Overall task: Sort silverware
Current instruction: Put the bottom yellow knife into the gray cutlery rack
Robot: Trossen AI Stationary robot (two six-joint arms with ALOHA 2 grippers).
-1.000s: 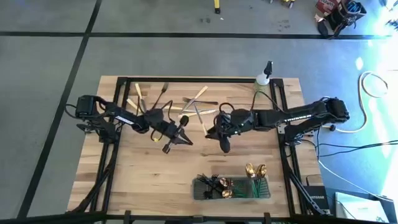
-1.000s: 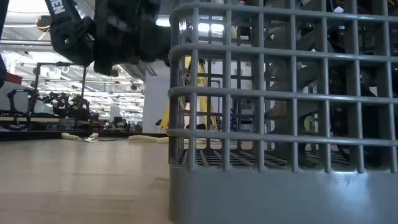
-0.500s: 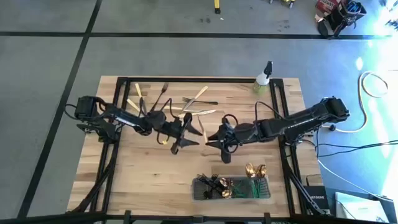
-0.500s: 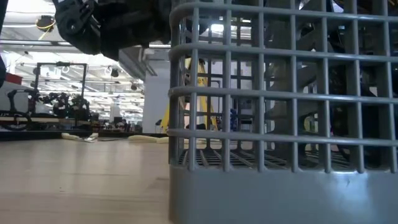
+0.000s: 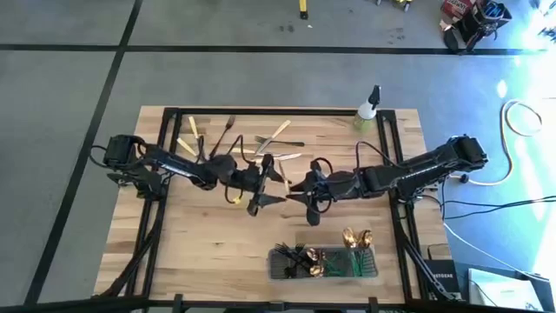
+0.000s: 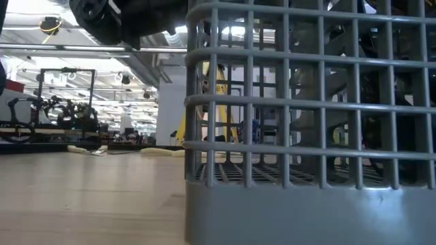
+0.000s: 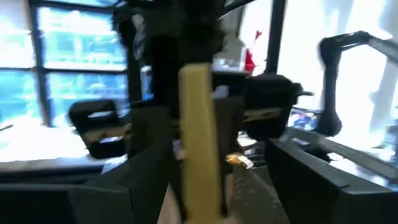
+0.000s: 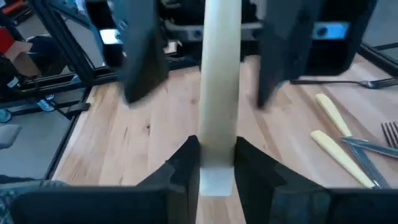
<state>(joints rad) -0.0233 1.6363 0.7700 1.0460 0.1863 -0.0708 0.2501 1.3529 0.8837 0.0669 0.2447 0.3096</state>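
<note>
Over the middle of the table my two grippers meet tip to tip. My right gripper (image 5: 295, 193) is shut on a piece of silverware with a pale cream handle (image 8: 219, 81). My left gripper (image 5: 267, 184) is open. Its fingers (image 8: 138, 56) stand on either side of that handle with a gap on each side. The left wrist view shows the same handle (image 7: 200, 143) upright between its spread fingers. The metal end of the piece is hidden. More silverware (image 5: 228, 139) lies loose on the far part of the table. Some stands in the grey wire caddy (image 5: 323, 263). My right gripper pinches the cream handle at its end (image 8: 216, 163) between its two fingers. It comes level from the table's right side, and the handle stands upright across the fingers, between the two grippers. The piece is lifted clear of the table.
A small spray bottle (image 5: 368, 109) stands at the far right corner. Two cream-handled pieces (image 8: 339, 140) lie on the wood beside the grippers. The caddy (image 6: 306, 122) sits near the front edge, right of centre. Bare wood spreads at the near left.
My left gripper has gone toward the table's right edge, closer to my right gripper, and is open around the cream handle. My right gripper has shifted slightly right and toward the front, staying shut on the handle. The piece has stayed clear of the table.
</note>
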